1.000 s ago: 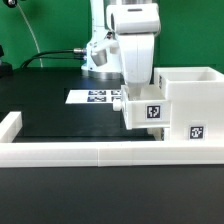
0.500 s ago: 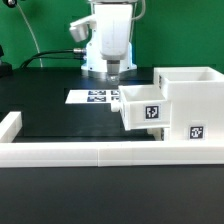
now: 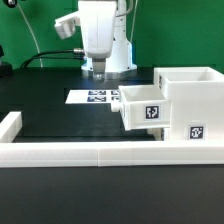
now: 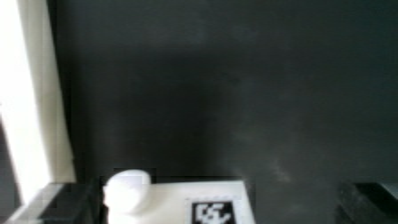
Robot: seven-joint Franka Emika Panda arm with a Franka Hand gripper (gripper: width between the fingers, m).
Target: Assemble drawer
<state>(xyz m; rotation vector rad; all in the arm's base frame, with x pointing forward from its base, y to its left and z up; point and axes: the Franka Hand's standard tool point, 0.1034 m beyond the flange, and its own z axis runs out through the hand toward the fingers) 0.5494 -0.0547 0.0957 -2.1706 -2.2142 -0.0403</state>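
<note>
The white drawer box (image 3: 190, 100) stands at the exterior view's right, its hollow top showing and a tag (image 3: 196, 132) on its front. One white tray (image 3: 143, 108) with a square tag sticks partly out of the box's side. My gripper (image 3: 98, 68) hangs above the table to the left of the tray, apart from it, open and empty. In the wrist view the tray's round knob (image 4: 127, 195) and tag (image 4: 214, 212) show between my spread fingers (image 4: 63, 205), with my gripper (image 4: 217, 205) above and to one side of them. A second tray shows, closed, below the open one.
The marker board (image 3: 93, 97) lies on the black table (image 3: 60, 118) below my gripper. A low white wall (image 3: 80, 152) borders the table's front and the exterior view's left side; it also shows in the wrist view (image 4: 32, 100). Cables run behind the arm.
My gripper was at the tray one second ago; it has let go, risen and moved toward the exterior view's left. The tray stays partly in the box.
</note>
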